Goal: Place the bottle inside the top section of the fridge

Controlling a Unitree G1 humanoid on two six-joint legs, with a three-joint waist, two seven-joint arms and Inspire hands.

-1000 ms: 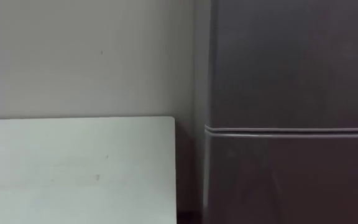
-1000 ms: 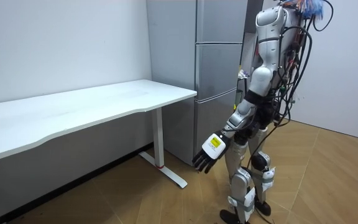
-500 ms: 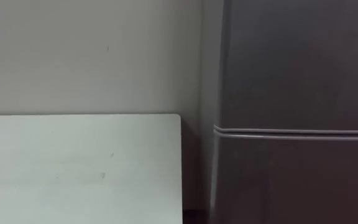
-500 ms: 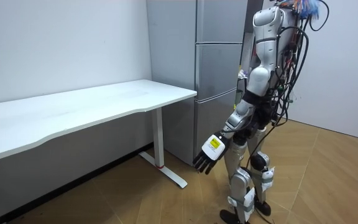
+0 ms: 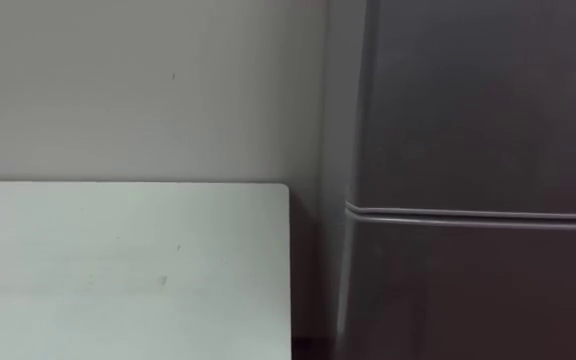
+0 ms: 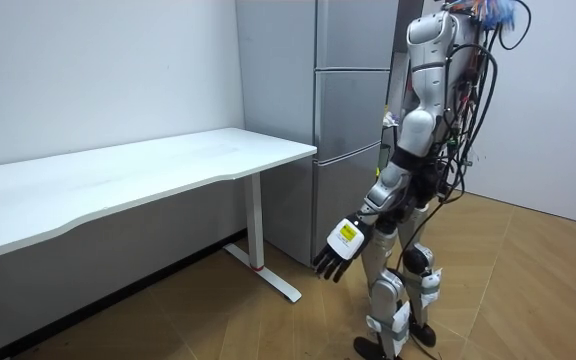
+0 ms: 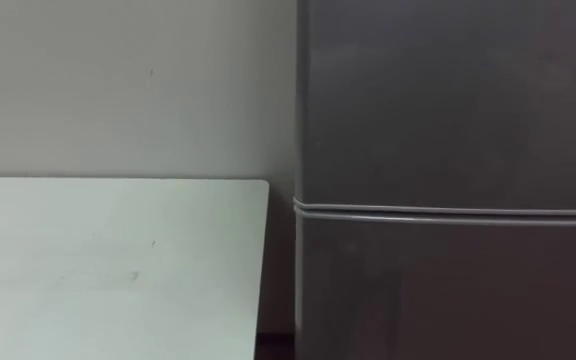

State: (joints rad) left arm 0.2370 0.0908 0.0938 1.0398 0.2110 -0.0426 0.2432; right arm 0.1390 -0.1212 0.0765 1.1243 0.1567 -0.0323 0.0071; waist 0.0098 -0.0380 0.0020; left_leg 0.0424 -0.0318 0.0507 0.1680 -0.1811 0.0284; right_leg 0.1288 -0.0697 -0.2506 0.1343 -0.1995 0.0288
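Currently, the white counter (image 6: 168, 165) stands along the wall (image 5: 118, 90) at the robot's left. The left hand (image 6: 339, 250) hangs low by the thigh, fingers loosely spread, holding nothing. Where the bottle lies cannot be told, so neither hand counts as nearer. The grey fridge (image 5: 468, 120) stands closed, just right of the counter.

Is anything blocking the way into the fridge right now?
Yes. The fridge is shut, so its closed door stands between the robot and the inside. The left hand hangs open at the robot's side, holding nothing, well short of the door.
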